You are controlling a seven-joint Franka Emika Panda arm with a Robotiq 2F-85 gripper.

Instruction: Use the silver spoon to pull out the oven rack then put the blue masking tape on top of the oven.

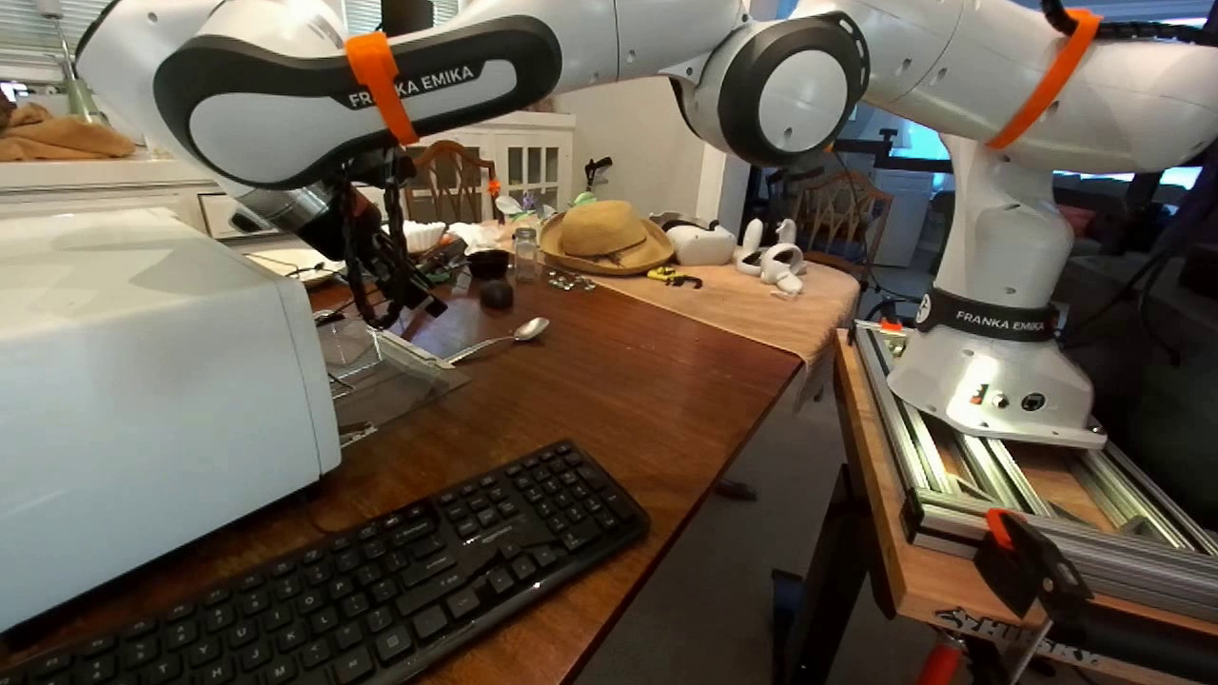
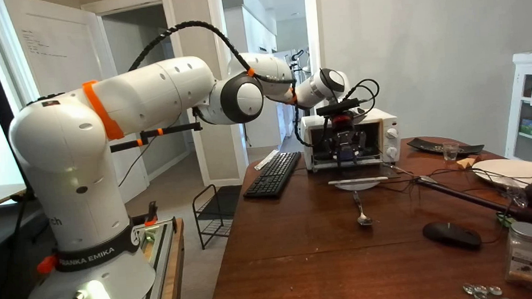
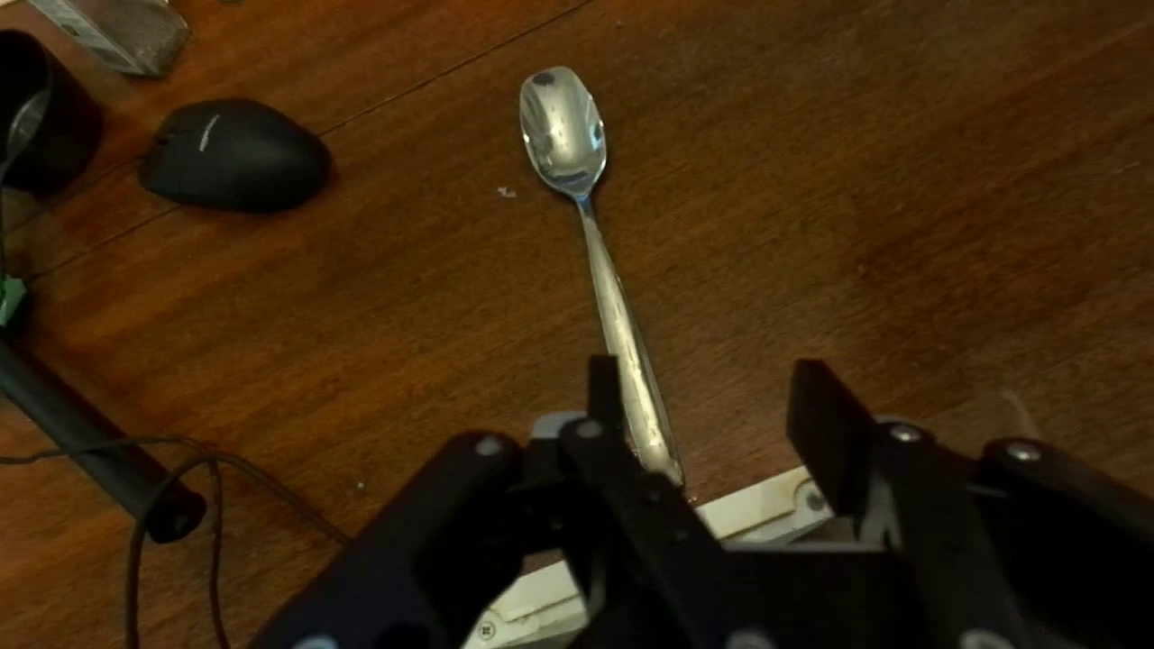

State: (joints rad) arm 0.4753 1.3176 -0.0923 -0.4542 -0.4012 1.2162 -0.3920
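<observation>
The silver spoon (image 3: 622, 306) lies on the table with its handle end near the white door handle (image 3: 757, 505); it also shows in both exterior views (image 1: 504, 340) (image 2: 360, 208). The white oven (image 1: 143, 409) has its glass door folded down toward the table; its front shows in an exterior view (image 2: 389, 123). My gripper (image 3: 705, 370) is open and empty, above the lowered door in front of the oven mouth (image 2: 347, 156). Its left finger overlaps the spoon handle in the wrist view. The oven rack is mostly hidden by the gripper and oven side. The blue masking tape is out of view or hidden.
A black keyboard (image 1: 428, 561) lies beside the oven. A black mouse (image 2: 451, 235), a black rod (image 2: 463, 196) with loose cables, a glass jar (image 2: 525, 251) and a white plate (image 2: 521, 171) are on the table. A dark tray (image 2: 446, 147) lies near the oven.
</observation>
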